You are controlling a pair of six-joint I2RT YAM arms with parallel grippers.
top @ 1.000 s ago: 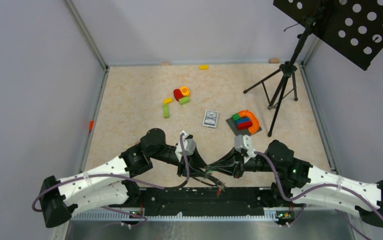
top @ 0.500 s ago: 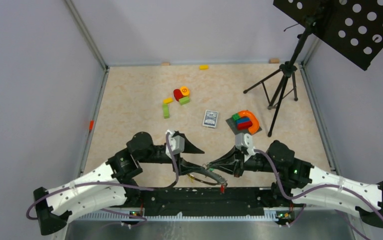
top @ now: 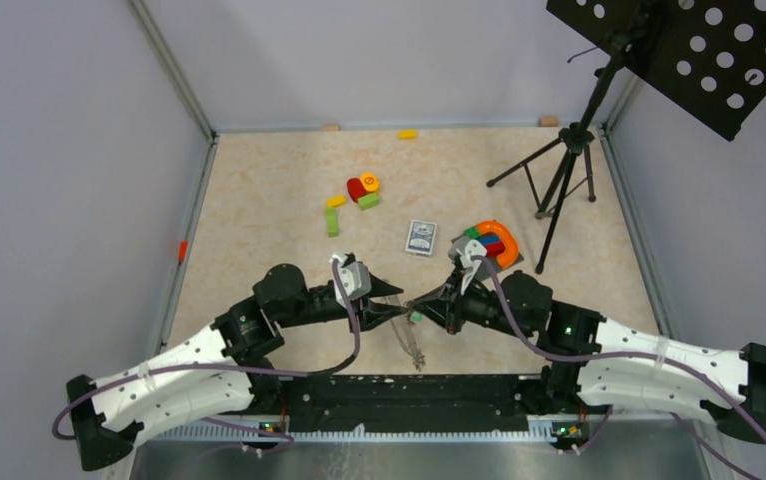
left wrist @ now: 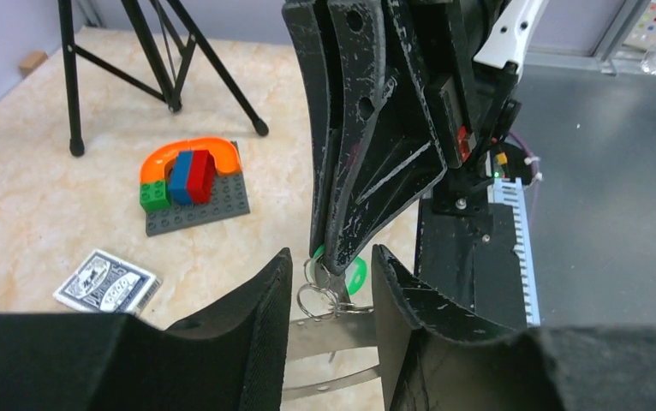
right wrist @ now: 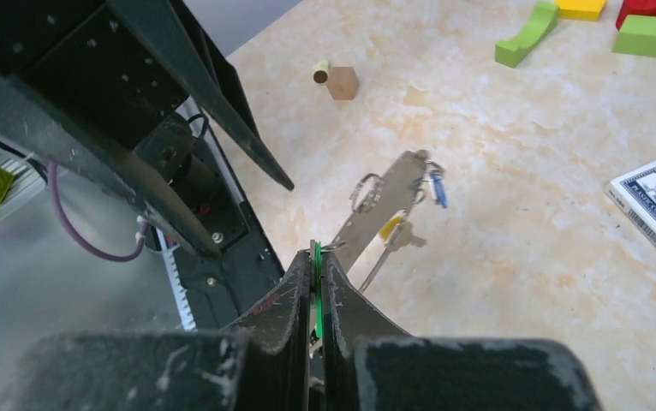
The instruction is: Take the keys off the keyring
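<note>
Keyring, a large thin grey metal loop [right wrist: 376, 218], hangs over the marbled table [right wrist: 521, 257] from the right pincer [right wrist: 315, 257], clamped on a green-tagged small metal key [left wrist: 354, 276]. Left pincer [left wrist: 331, 282] stands agape near it, gripping nothing. We judge the loop light, springy, slick; take the other keys [right wrist: 432, 184] by their tags.

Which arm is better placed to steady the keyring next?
Left, probably. The left tool, open, is near the keyring beside the green tag, so it need only move onto it and close. The right tool is shut on that tag and would have to let go.
</note>
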